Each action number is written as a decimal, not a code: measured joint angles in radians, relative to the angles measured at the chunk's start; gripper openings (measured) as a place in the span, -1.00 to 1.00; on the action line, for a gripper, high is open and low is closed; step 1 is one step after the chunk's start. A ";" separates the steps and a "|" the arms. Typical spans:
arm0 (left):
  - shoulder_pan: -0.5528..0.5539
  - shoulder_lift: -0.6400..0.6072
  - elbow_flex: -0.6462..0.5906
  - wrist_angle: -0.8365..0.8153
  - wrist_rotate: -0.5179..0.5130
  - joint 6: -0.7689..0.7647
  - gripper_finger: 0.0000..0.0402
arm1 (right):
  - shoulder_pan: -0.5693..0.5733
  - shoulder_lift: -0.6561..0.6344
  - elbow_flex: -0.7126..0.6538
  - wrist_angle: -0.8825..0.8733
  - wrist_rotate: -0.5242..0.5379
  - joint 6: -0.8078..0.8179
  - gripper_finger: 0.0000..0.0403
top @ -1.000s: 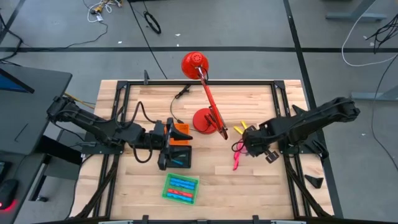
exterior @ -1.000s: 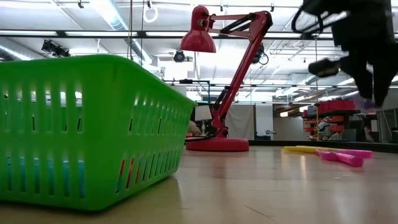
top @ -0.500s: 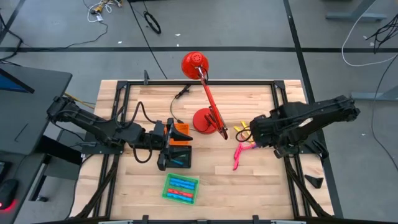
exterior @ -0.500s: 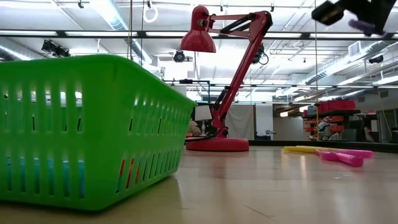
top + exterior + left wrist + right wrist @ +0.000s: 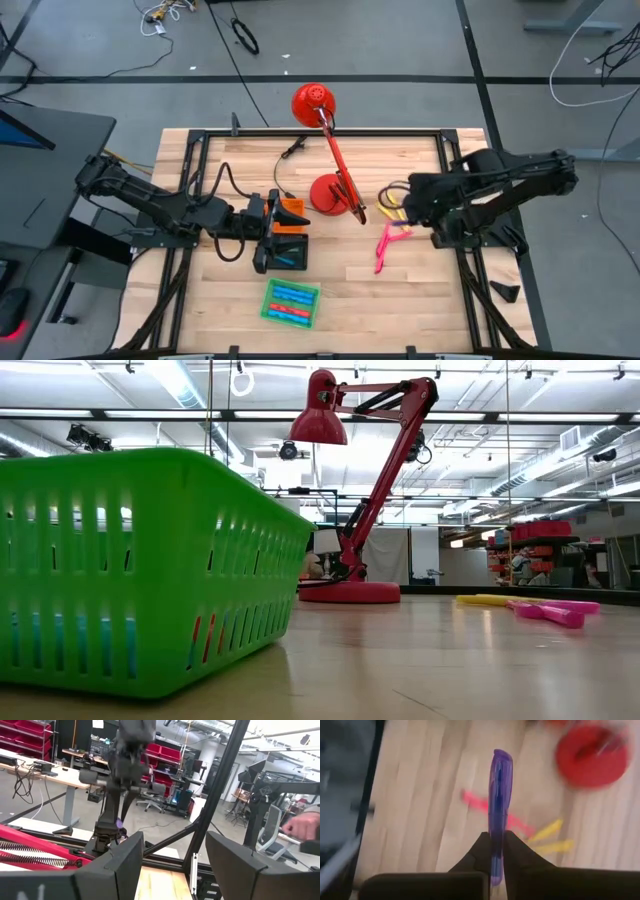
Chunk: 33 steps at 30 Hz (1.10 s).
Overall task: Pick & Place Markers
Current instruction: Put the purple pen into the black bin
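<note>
My right gripper [image 5: 495, 841] is high above the table's right part, shut on a purple marker [image 5: 500, 795]; this marker also shows far off in the left wrist view [image 5: 119, 823]. Below it, pink markers [image 5: 386, 246] and yellow markers [image 5: 390, 205] lie flat on the wood; the low view shows them too [image 5: 548, 610]. A green tray [image 5: 291, 302] near the front edge holds blue and red markers. My left gripper [image 5: 175, 865] stands open and level over the small trays left of centre, nothing between its fingers. My right gripper pinches the purple marker near one end [image 5: 495, 854] between its two fingers. The marker lies along the fingers and sticks out well past their tips. The fingers point steeply down from above. The marker is lifted clear of the table.
A red desk lamp stands with its base [image 5: 328, 192] at the table's middle, its arm reaching to the far edge. An orange tray [image 5: 292, 212] and a black tray [image 5: 292, 252] sit under my left gripper. A black frame rail [image 5: 452, 170] borders the table.
My right gripper has risen well above the table with the purple marker, out of the low view's top, and has rolled about its own axis. The pink and yellow markers have stayed where they lay.
</note>
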<state>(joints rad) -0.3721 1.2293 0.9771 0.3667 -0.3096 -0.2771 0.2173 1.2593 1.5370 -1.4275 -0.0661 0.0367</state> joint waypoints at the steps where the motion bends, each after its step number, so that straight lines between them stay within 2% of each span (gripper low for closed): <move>1: 0.000 0.000 0.000 0.000 0.000 0.000 0.10 | 0.000 -0.001 0.007 0.049 0.021 0.009 -0.93; 6: 0.000 0.000 0.000 0.000 0.000 0.000 0.10 | 0.000 -0.001 0.021 0.337 0.114 0.029 -0.93; 11: 0.000 0.000 0.000 0.002 0.000 0.000 0.10 | 0.000 0.000 0.021 0.633 0.149 0.031 -0.93; 17: 0.001 0.000 0.000 0.022 -0.009 0.010 0.10 | 0.000 0.000 0.021 0.908 0.190 0.034 -0.93; 25: 0.042 0.000 0.022 0.016 -0.034 0.026 0.10 | 0.000 0.015 0.021 1.077 0.190 0.053 -0.93; 33: 0.106 0.003 0.233 -0.332 -0.036 0.046 0.10 | 0.000 0.088 0.021 1.190 0.184 0.057 -0.93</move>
<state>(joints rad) -0.2660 1.2327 1.2102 0.0346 -0.3453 -0.2309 0.2176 1.3478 1.5578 -0.2373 0.1182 0.0933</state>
